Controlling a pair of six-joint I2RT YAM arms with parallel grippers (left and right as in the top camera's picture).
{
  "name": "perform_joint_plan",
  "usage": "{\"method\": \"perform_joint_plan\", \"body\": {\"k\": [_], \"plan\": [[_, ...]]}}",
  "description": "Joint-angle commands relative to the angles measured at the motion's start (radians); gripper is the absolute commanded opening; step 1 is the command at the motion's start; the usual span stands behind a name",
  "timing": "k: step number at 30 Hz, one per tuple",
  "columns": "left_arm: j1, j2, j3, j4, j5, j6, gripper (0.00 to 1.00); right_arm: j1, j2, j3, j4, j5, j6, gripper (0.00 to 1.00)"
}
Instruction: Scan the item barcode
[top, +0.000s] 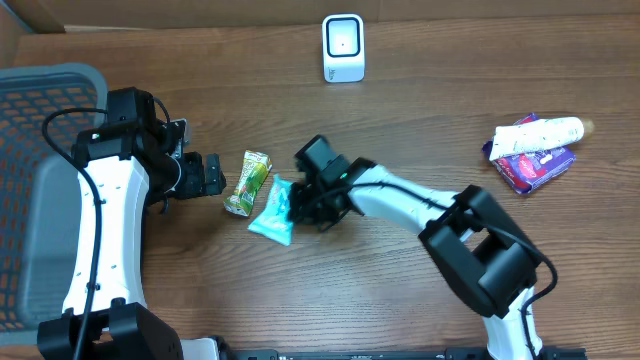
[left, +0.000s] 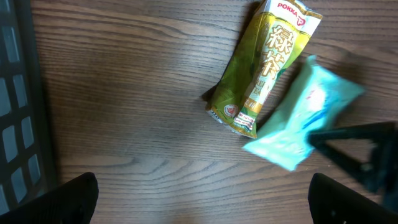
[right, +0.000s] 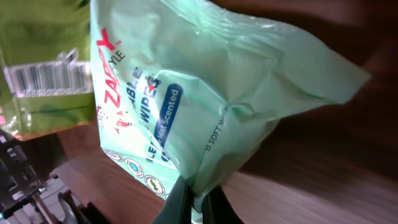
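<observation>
Two packets are close together near the middle of the desk (top: 420, 110): a pale teal plastic packet of wipes (top: 272, 212) and a green foil tea pouch (top: 247, 182). The right jaws are clenched on one edge of the wipes packet, so the grasping step seems done. The left jaws stand released beside the pouch and hold nothing. Next, I judge, the packet must be moved right and set down on the open middle of the desk. Only the overhead view shows the white box-shaped scanner at the far edge. The right wrist view shows the packet's print, but no barcode on that face.
</observation>
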Motion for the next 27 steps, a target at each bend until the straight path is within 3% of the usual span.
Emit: {"method": "perform_joint_plan", "body": {"k": [1,8,11,15,20,27], "plan": [[0.004,0.006,0.006,0.001,0.006,0.016,0.99,-0.080,-0.059,-0.006,-0.077,0.071,-0.073,0.04],[0.004,0.006,0.006,0.001,0.006,0.016,1.00,-0.096,-0.247,0.004,-0.316,0.496,-0.179,0.04],[0.004,0.006,0.006,0.001,0.006,0.016,1.00,-0.074,-0.268,0.055,-0.508,0.752,-0.187,0.04],[0.004,0.006,0.006,0.001,0.006,0.016,1.00,-0.047,-0.268,0.073,-0.669,0.948,-0.194,0.04],[0.004,0.006,0.006,0.001,0.006,0.016,1.00,-0.023,-0.248,0.071,-0.780,0.989,-0.214,0.04],[0.004,0.006,0.006,0.001,0.006,0.016,1.00,0.023,-0.233,0.071,-0.758,0.990,-0.257,0.04]]}}
